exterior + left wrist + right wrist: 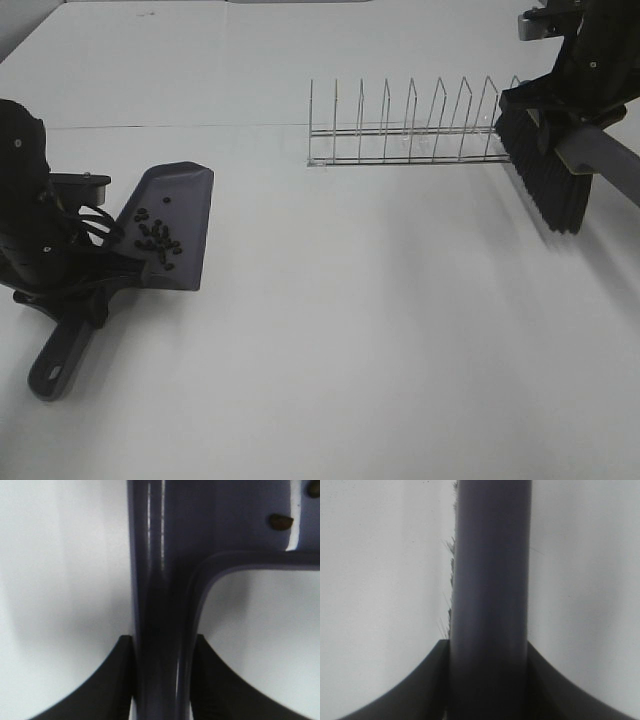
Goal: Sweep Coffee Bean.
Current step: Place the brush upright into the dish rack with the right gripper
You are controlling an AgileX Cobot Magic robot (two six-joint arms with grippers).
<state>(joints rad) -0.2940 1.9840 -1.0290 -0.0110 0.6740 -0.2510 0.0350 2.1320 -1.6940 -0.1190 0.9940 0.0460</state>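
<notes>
The coffee beans (156,236) lie in a small dark scatter inside the grey-purple dustpan (178,215), which rests on the white table at the left. My left gripper (88,290) is shut on the dustpan's handle (161,630); two beans show in the left wrist view. My right gripper (572,120) is shut on the grey handle (490,600) of the brush, whose black bristles (545,170) hang above the table at the far right, well away from the dustpan.
A clear wire dish rack (410,130) stands at the back, just left of the brush. The white table (380,330) stretches between dustpan and brush. The dustpan handle's end (55,370) points toward the front left.
</notes>
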